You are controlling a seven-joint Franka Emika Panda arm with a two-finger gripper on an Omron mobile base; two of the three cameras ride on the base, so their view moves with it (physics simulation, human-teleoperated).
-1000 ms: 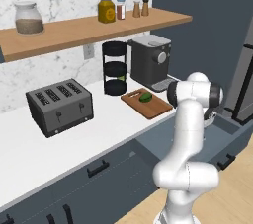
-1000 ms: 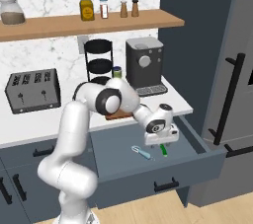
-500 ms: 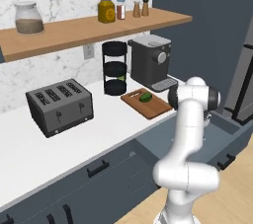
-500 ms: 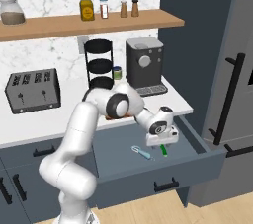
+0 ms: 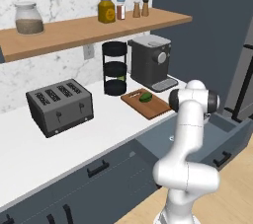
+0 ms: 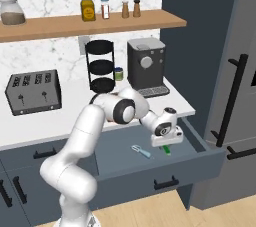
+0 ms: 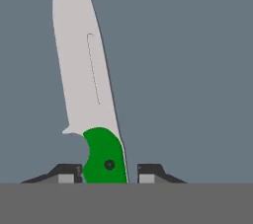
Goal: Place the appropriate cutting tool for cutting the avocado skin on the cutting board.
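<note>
The cutting tool (image 7: 105, 161) lies on the grey drawer floor, its green handle low in the hand view and its pale blade (image 7: 81, 60) pointing up. My gripper (image 7: 109, 172) has the handle between its two open fingertips (image 7: 69, 172), not yet gripped. In the right base view the gripper (image 6: 166, 145) is down inside the open drawer (image 6: 200, 143), and the green handle (image 6: 166, 150) shows just under it. The cutting board (image 5: 148, 104) lies on the counter in front of the coffee machine. The avocado (image 5: 146, 97) rests on it.
A light-blue utensil (image 6: 141, 151) lies in the drawer to the left of the gripper. A coffee machine (image 5: 150, 62), a black tiered rack (image 5: 115, 67) and a toaster (image 5: 59, 106) stand on the counter. A shelf with jars (image 5: 106, 10) runs above. A tall fridge (image 6: 235, 86) stands to the right.
The arm has reached a little further right and lower into the drawer, bringing the gripper down onto the green-handled knife.
</note>
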